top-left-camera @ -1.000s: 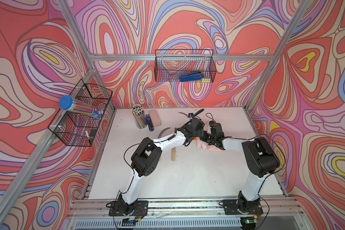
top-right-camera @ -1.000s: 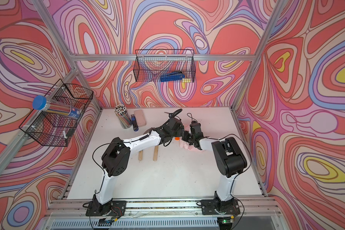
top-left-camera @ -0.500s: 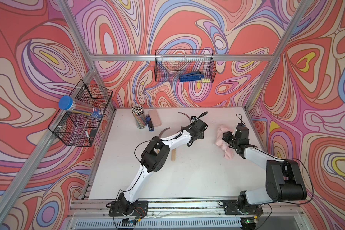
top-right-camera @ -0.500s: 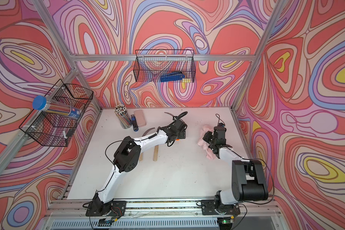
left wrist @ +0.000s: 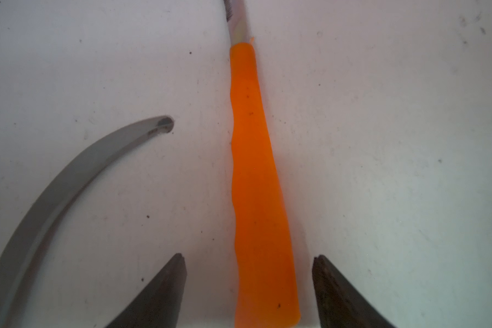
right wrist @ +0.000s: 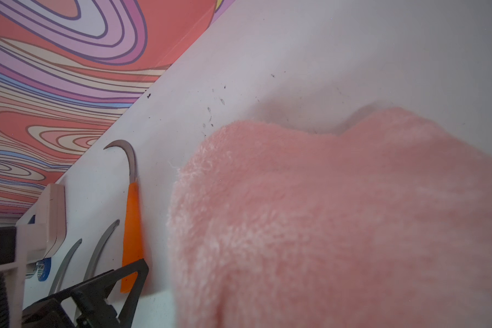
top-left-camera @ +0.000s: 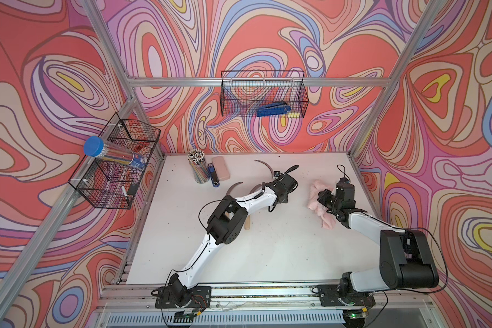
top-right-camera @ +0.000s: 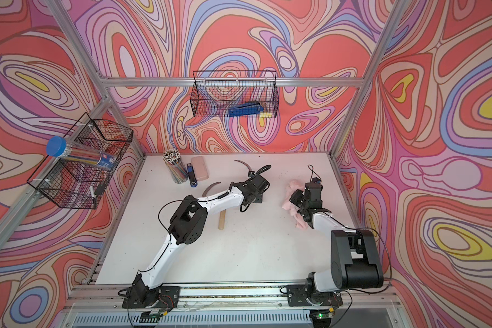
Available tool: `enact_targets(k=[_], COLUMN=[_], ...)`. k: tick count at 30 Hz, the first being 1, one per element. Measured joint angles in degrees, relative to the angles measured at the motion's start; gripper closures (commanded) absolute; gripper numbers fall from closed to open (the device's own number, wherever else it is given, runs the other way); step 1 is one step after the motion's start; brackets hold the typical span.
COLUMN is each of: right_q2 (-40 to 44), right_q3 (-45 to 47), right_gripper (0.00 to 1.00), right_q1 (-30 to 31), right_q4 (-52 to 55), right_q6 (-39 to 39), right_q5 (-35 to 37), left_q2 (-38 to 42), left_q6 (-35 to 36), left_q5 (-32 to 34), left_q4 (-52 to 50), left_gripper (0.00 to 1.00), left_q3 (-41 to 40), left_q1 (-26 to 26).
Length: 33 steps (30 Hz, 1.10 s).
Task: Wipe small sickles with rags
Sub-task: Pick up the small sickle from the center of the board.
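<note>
In the left wrist view the orange handle [left wrist: 256,176] of a small sickle lies flat on the white table between my left gripper's [left wrist: 249,256] open fingers, untouched by either. Its dark blade [top-left-camera: 264,167] curves toward the back wall. Beside it is a grey blade [left wrist: 68,181] of another sickle. A second grey blade [top-left-camera: 235,187] and a pale wooden handle [top-left-camera: 247,224] show partly under the left arm. My right gripper [top-left-camera: 324,198] sits at the right, shut on the fluffy pink rag [top-left-camera: 314,193], which fills the right wrist view [right wrist: 338,227] and hides the fingers.
A cup of pencils [top-left-camera: 199,170], a blue stapler [top-left-camera: 214,178] and a smooth pink case [top-left-camera: 220,168] stand at the back left. Wire baskets hang on the back wall [top-left-camera: 263,96] and left wall [top-left-camera: 117,167]. The right wall frame is close behind the right arm.
The right gripper has pulled away to the right with the rag, out from beside the left gripper. The left gripper's fingers have drawn closer together around the orange handle.
</note>
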<state>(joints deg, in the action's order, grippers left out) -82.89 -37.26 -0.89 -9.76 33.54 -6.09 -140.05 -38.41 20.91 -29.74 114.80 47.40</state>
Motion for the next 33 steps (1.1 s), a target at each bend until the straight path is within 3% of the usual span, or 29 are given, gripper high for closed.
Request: enact_targets(k=[16, 24, 33], right_q2=[2.1, 3.3, 5.3], right_q3=[1.3, 2.0, 2.5], right_gripper=[1.0, 1.0, 1.0], right_q1=[0.0, 0.0, 0.0], right_q4=[0.0, 0.0, 0.1], right_q6=[0.0, 0.0, 0.0], right_q5=[-1.3, -1.9, -2.5], left_q2=[-2.6, -7.9, -8.5], left_q6=[-0.4, -1.4, -2.9], left_q5=[0.1, -3.1, -2.0], left_q4=[-4.0, -10.8, -14.7], left_gripper=[0.36, 0.39, 0.41], left_q3=[6.0, 16.2, 17.1], left_q1=[0.6, 0.3, 0.1])
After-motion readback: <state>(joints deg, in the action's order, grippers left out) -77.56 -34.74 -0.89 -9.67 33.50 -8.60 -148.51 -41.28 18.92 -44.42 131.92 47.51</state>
